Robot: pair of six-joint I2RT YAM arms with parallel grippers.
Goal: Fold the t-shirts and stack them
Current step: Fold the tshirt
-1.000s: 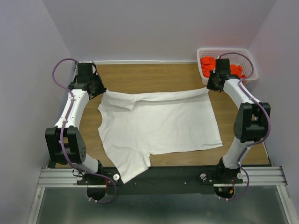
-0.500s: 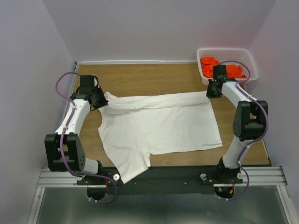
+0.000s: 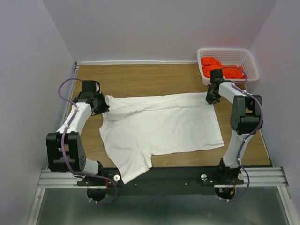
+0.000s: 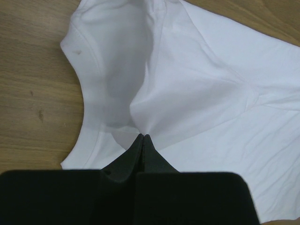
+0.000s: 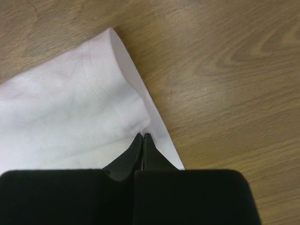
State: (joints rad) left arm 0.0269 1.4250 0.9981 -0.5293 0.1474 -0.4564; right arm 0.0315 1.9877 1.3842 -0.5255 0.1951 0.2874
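Shirts numbered two in the overhead view, arms two, baskets one. The white t-shirt (image 3: pixel 159 124) lay spread across the wooden table (image 3: pixel 140 77), with a folded band along its far edge. Its near sleeve ran past the table's front edge onto the black rail. The left gripper (image 3: pixel 101 107) sat at the shirt's far-left corner and the right gripper (image 3: pixel 209 98) at its far-right corner. Both sets of fingers were hidden beneath the wrists from this angle. The orange-red t-shirt (image 3: pixel 220 65) lay bunched in the white basket (image 3: pixel 228 50) at the far right. It was partly covered by a cable and the basket wall, so its shape could not be made out.

From the left wrist, the jaws were pinched tight on a raised peak of white cloth beside a curved, hemmed opening. The black housing cut off the lower frame.

From the right wrist, the jaws were closed on the stitched corner of the same shirt. The cloth lay doubled there, with bare wood just beside it.
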